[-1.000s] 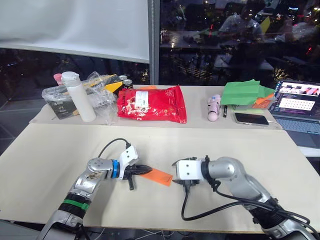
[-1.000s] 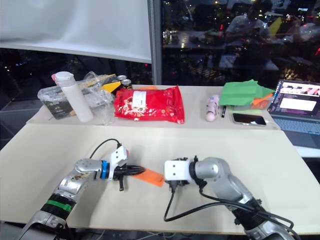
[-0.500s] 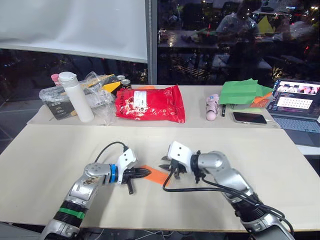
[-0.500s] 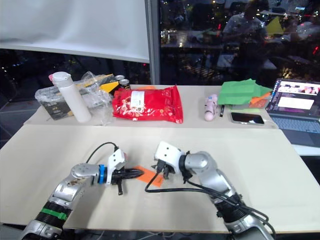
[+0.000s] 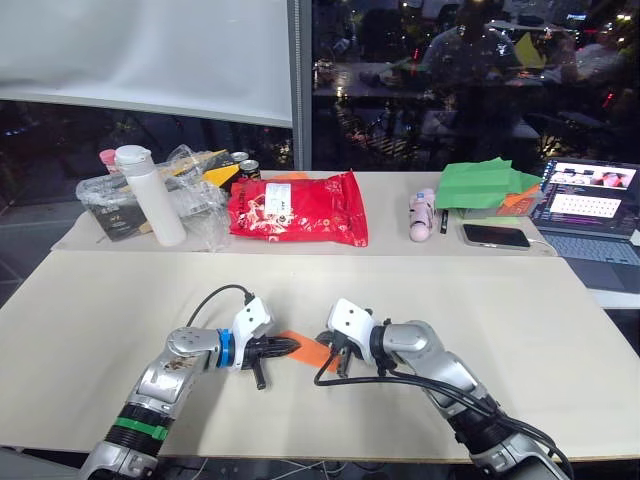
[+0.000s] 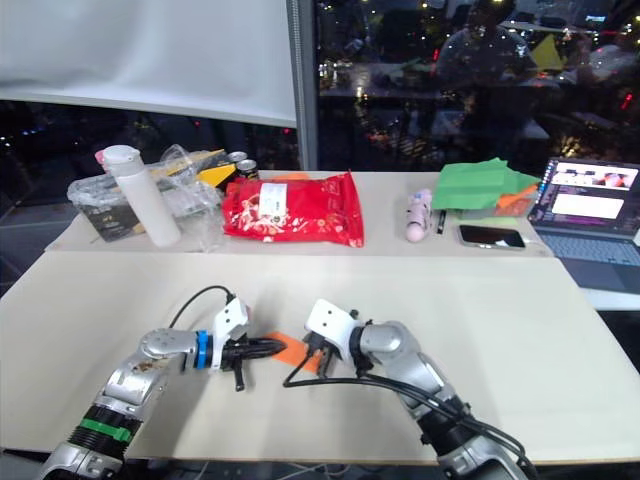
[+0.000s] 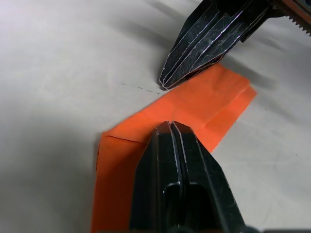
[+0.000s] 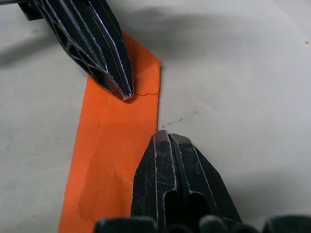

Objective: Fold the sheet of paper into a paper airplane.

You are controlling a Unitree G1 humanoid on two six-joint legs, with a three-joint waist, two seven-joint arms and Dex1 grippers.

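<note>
- I am pressing my left gripper (image 7: 171,127), its two fingers closed together into a single point, down onto the sheet of paper (image 7: 194,109); I judge this pins one end so the strip cannot slide on the table (image 5: 90,330).
- My right gripper (image 8: 163,137), fingers likewise drawn together with nothing between them, is resting its tip at the long edge of the same orange strip toward its other end, probably to run along and sharpen a crease or to steady the layers.
- The sheet is lying flat on the near part of the table between my two arms, already folded into a narrow layered strip with a visible crease line; there is one such sheet, and it is not yet a pointed airplane.
- I am counting two grippers on the paper, each touching it with a tip rather than clamping it.
- Farther back, on the second table surface, there are sitting one red snack bag (image 5: 298,206), one white bottle (image 5: 145,192) beside one clear plastic bag (image 5: 192,195), and two dark cans (image 5: 245,165).
- Toward the far right are lying one small pink object (image 5: 422,216), one green paper stack (image 5: 488,184), one phone (image 5: 496,236) and one open laptop (image 5: 593,208).
</note>
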